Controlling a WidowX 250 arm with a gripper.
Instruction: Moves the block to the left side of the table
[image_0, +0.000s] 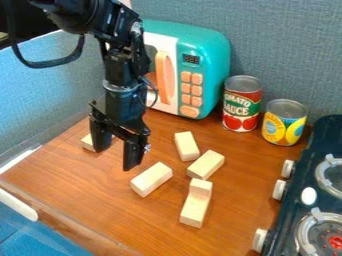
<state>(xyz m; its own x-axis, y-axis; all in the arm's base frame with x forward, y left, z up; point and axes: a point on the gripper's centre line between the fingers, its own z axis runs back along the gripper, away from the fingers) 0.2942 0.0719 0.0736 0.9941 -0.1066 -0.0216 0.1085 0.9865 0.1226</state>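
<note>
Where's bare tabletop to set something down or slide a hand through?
Tabletop looks free at picture lower left, between its near edge and the gripper, and in the strip between the central blocks and the stove. Crowded: the centre, with blocks close together, and around the gripper, with another block beside it.

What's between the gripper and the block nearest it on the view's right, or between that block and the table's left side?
Nothing visible between gripper and nearest block. Toward the view's left, another block sits near the table edge, partly behind a finger; it might crowd placement there.
</note>
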